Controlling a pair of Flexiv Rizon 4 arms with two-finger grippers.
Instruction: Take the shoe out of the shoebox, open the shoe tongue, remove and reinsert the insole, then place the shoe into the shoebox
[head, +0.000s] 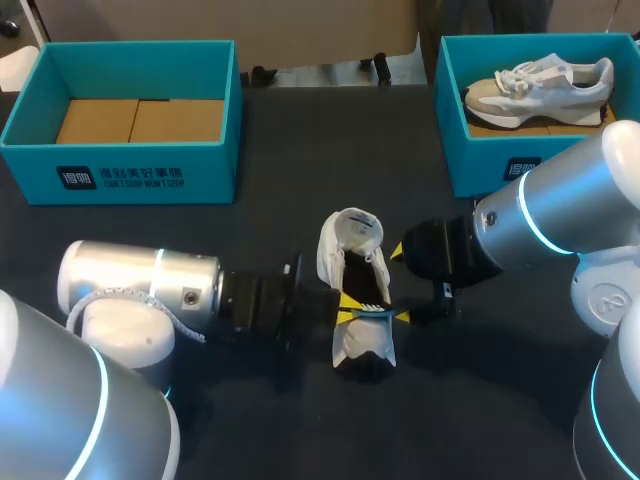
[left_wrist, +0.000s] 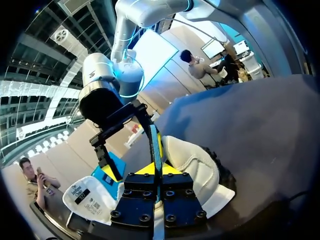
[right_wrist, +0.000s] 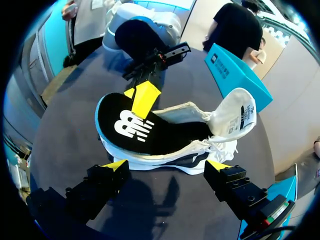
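White shoe (head: 357, 262), its tongue pulled back, lies on the dark table (head: 270, 430) just ahead of the right gripper (head: 398, 284), whose fingers stand wide apart. Its black, blue-rimmed insole (right_wrist: 134, 126) with a white logo is clamped in the left gripper (head: 347, 308).

The surface (head: 300, 150) is a dark charcoal, matte top, evenly lit from overhead. Soft, blurred shadows lie across its middle and toward its near edge.
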